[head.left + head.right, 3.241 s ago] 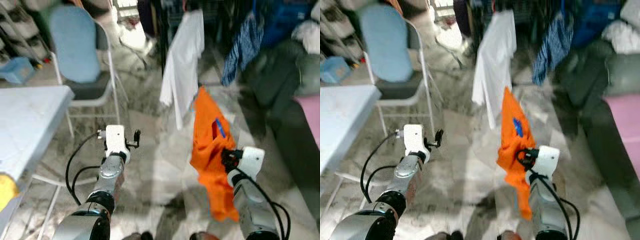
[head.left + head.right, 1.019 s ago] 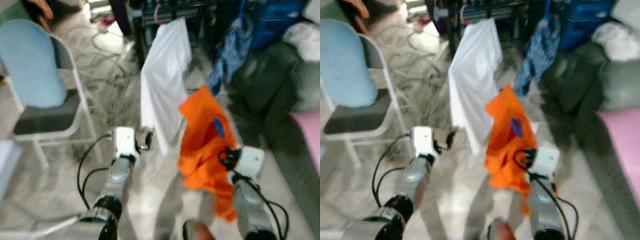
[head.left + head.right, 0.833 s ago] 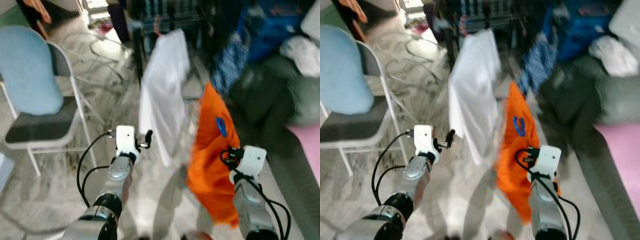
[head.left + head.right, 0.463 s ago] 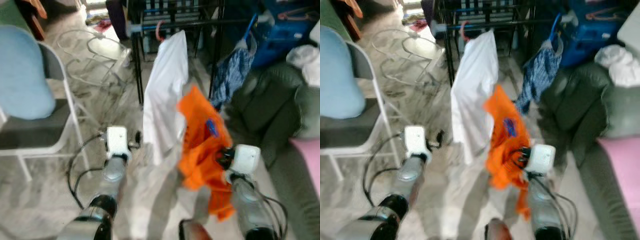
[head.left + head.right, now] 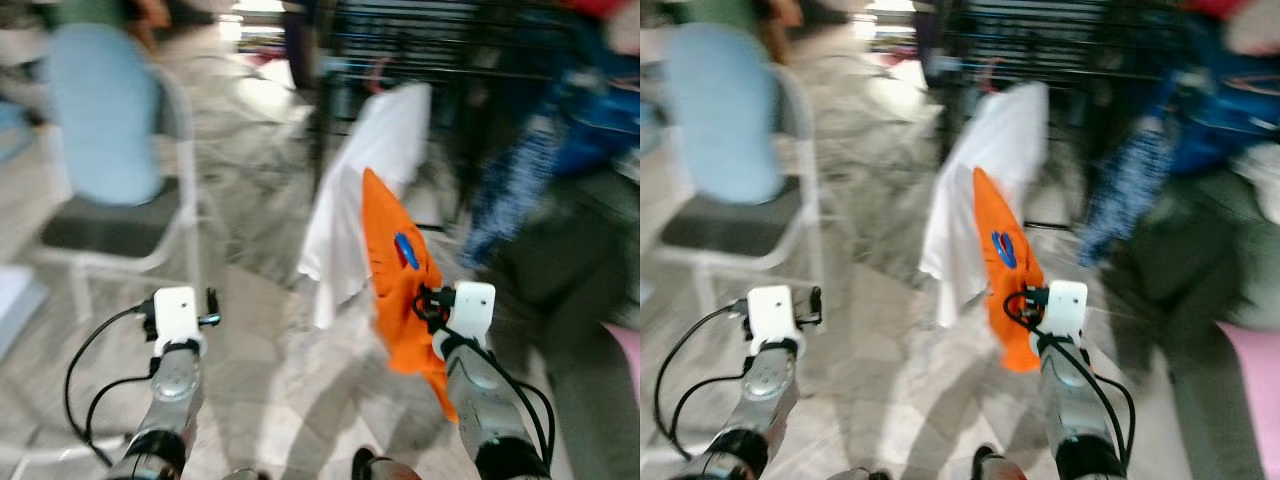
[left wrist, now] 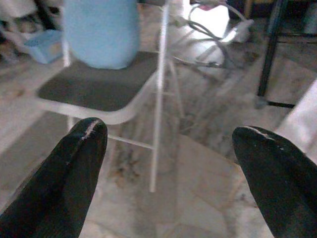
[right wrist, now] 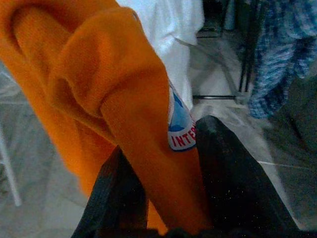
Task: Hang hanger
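Observation:
My right gripper [image 7: 166,148] is shut on an orange garment [image 5: 400,270] with a blue and white logo, held up at my front right. The cloth drapes over the fingers [image 7: 223,163] and hides any hanger inside it. Just beyond it, a white shirt [image 5: 375,180] hangs from a dark clothes rack [image 5: 420,60], with a blue patterned garment [image 5: 520,170] further right on the same rack. My left gripper [image 6: 168,148] is open and empty, held low at my left over the marble floor. Both eye views are blurred.
A white folding chair [image 5: 110,130] with a light blue back and dark seat stands at the left, close to my left arm. A dark green sofa [image 5: 570,280] lies at the right. Cables [image 6: 213,25] trail on the floor beyond the chair.
The whole view has shifted and blurred as I walk, bringing the chair further into view. The right gripper keeps hold of the orange garment. The left stays open.

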`<state>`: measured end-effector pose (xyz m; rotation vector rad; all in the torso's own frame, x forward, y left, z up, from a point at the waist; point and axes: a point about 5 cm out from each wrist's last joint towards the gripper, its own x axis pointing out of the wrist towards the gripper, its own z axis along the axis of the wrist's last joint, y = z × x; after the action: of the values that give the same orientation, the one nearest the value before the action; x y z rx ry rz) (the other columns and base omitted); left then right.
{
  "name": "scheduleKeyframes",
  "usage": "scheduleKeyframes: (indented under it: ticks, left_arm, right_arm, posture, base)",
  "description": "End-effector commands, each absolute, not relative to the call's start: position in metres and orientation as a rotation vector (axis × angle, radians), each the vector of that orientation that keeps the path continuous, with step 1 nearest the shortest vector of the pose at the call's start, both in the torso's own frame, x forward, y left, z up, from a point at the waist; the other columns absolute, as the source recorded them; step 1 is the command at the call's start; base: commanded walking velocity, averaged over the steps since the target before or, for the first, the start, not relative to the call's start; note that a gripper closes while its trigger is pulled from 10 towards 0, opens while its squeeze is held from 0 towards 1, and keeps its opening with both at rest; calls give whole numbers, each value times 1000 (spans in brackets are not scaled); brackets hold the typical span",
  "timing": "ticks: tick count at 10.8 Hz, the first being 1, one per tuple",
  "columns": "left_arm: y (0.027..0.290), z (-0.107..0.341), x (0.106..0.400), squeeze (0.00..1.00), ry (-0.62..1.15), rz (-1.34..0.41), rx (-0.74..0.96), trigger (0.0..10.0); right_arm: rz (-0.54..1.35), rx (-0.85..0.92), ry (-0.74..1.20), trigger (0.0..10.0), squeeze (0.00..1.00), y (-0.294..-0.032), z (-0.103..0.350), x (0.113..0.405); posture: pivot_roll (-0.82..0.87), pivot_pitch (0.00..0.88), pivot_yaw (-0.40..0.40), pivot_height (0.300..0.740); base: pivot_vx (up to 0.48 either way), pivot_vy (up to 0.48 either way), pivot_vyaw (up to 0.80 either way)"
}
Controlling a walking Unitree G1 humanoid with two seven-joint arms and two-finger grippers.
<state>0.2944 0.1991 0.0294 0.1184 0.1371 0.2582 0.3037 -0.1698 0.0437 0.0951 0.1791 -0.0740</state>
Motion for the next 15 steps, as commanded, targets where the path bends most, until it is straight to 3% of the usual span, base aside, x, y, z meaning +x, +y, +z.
scheduleKeyframes:
  ticks: [1,3,8,15]
  left_arm:
    - [202,33,293,0,114,247,131,10000]
    - [196,39,299,0,87,153,174,10000]
    - [179,54,317,0,60,101,93,10000]
    - [164,53,322,0,93,38,49,10000]
  right_arm:
    - [-119,132,152,10000,0,-171,47,304]
    - [-126,116,134,10000,0,-164,50,307]
    - [-367,53,95,10000,0,-203,51,295]
    - [-434,47,39,10000,0,-219,59,291]
  posture:
    - [30,136,-8,740]
    - [38,128,-12,740]
    - [-22,131,-4,740]
    - [-82,128,45,740]
  base:
    - [0,0,0]
    - [0,0,0]
    - [0,0,0]
    - [347,0,0]
